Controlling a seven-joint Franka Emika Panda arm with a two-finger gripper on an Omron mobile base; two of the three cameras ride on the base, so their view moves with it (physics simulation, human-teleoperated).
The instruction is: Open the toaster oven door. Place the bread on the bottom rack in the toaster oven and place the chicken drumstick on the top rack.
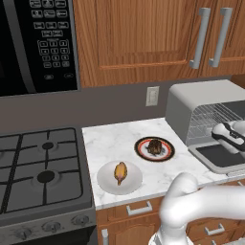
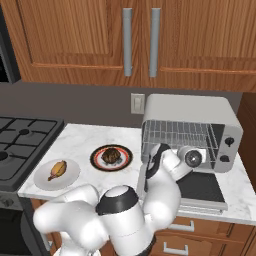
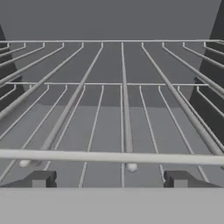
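Wooden cabinets [image 2: 75,35] with long grey handles hang above the scene, and a black microwave [image 1: 36,43] with a keypad sits at the upper left over a dark gas stove [image 1: 40,167]. White marbled stone forms the desk [image 1: 115,141], which runs from the stove to the right.

At the right end of the desk stands the toaster oven [image 2: 192,112], silver-grey with rounded top edges and two knobs on its right face. The toaster oven door [image 2: 202,190] is folded down flat toward the front edge of the desk, dark glass up, leaving the cavity open. Inside, the top rack [image 2: 175,131] and the bottom rack [image 3: 127,127] show as thin wire grids, one above the other. Both look bare.

The white arm bends up from the base and reaches to the oven mouth, its hand just above the lowered door. In the hand view the fingers [image 3: 41,178] stand wide apart with nothing between them, pointing into the cavity just in front of a rack's front bar.

Left of the oven, a dark-rimmed plate [image 1: 154,149] carries the bread [image 1: 155,146], a dark brown lumpy chunk. Nearer the desk's front edge and closer to the stove, a plain white plate [image 1: 119,177] holds the chicken drumstick [image 1: 120,172], golden-orange and lying lengthwise. The two plates sit near each other without touching. A wall outlet [image 1: 152,95] is on the grey backsplash behind them.
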